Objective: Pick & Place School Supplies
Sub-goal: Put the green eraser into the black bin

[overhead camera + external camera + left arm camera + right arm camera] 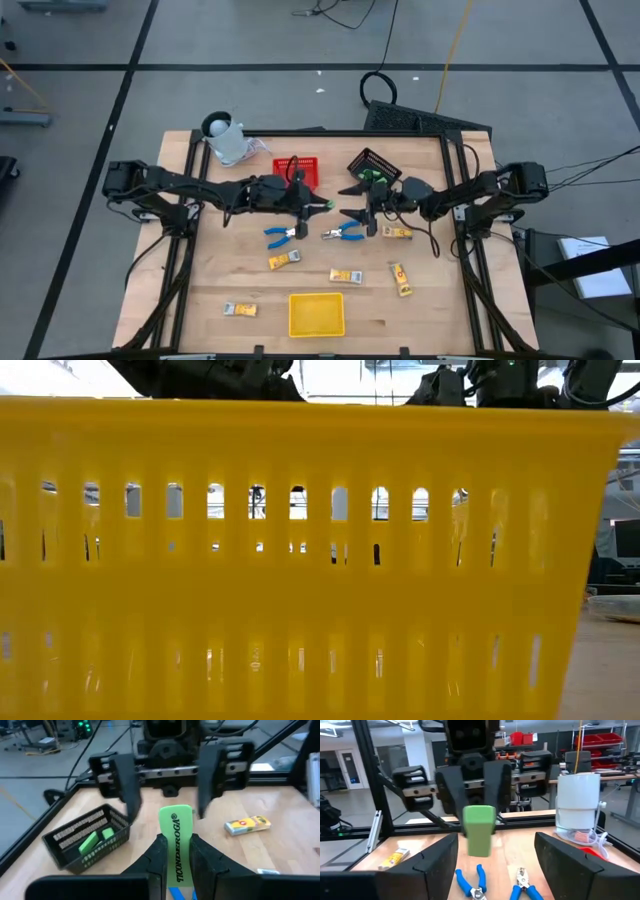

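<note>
Green is the colour to watch: a bright green block sits pinched between the pressed-together fingers of the left hand, its long axis pointing out toward three o'clock, straight at the right hand. The two hands face each other mid-table, close but not touching, and the right hand is spread wide, its fingers apart either side of the block in its own wrist view, nothing in them. So it looks like a hand-over, or else a carry to the black basket at one o'clock from the block; which of the two I cannot say.

Now the count. Green blocks: this one in the grip, plus two lying in the black basket, three in all. Blue-handled tools: I count two on the table, one just below the left hand and one below the right. Yellow packets: five, spread from seven o'clock round to four. One red basket at twelve, one yellow tray at six.
</note>
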